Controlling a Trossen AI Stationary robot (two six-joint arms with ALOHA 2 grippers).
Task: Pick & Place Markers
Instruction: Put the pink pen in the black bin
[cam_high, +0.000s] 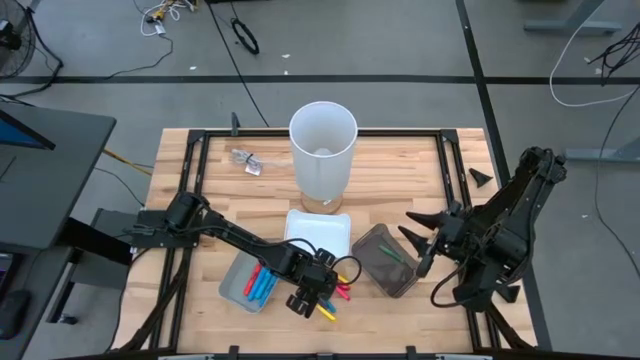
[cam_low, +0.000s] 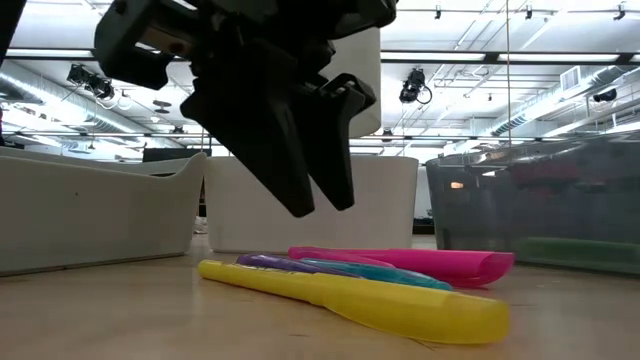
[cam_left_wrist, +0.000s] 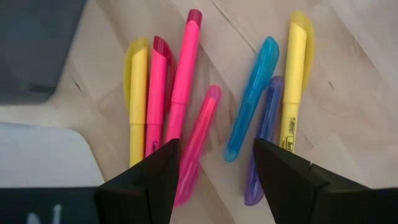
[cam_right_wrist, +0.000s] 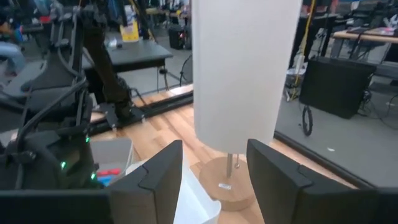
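Thin plastic markers (cam_left_wrist: 186, 112) bunched near worktop's front edge; left gripper (cam_left_wrist: 214, 180) hovers, jaws apart, could pinch two touching pens; right gripper (cam_right_wrist: 214, 180) moving, apart.

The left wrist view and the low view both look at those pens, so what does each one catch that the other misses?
Only the left wrist view shows the loose markers fanned out from above: two yellow, three pink, one blue, one purple.

Only the low view shows from the side the pale trays and the dark clear bin standing around them, plus the room's ceiling lights behind.

Both show the left gripper, jaws open and empty, just above the markers on the wooden table.
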